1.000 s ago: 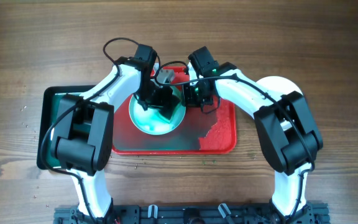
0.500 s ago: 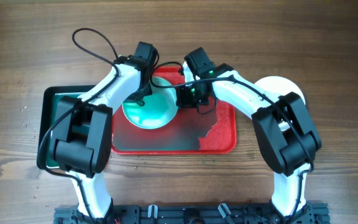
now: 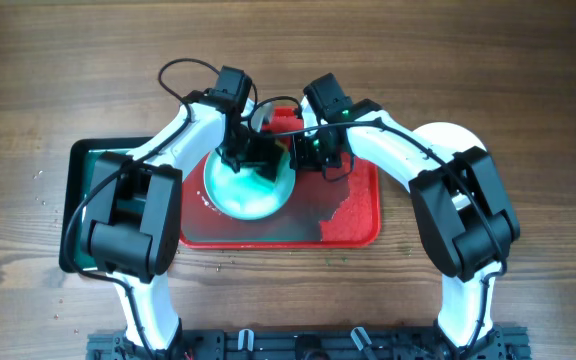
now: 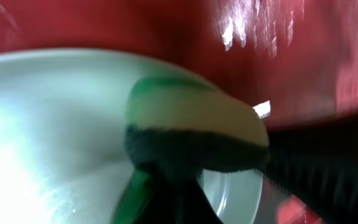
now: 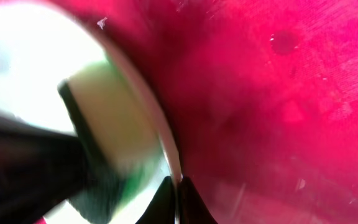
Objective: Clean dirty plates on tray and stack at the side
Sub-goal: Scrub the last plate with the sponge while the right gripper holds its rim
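Two plates are all I can find, so I cannot say where the third one is. The biggest thing is the brown wooden tabletop [image 3: 528, 60], and the red tray [image 3: 353, 225] lies in the middle of it, with a black tray [image 3: 76, 190] with a green inside just beside it on my left. On the red tray, toward its left end, sits a dirty plate [image 3: 248, 198] with a wide blue-green sheen of light across its middle; it is still being washed, so I judge this one is only partly clean. Off the tray, on the tabletop by my right arm, lies a white plate [image 3: 446, 134] that looks clean; my arm hides part of it, and I cannot tell if another plate is under it. So I think one plate is done and put aside, one is being washed now, and stacking it is left to do. My left claw [image 3: 253, 160] is closed on a sponge [image 4: 197, 121], pale on one side and dark green on the other, and the sponge is pressed on the dirty plate near its far rim. My right claw [image 5: 176, 186] has its tips nearly together, pinching the rim of that same plate on its right side to hold it in place. I can read no words, brands or labels on anything.
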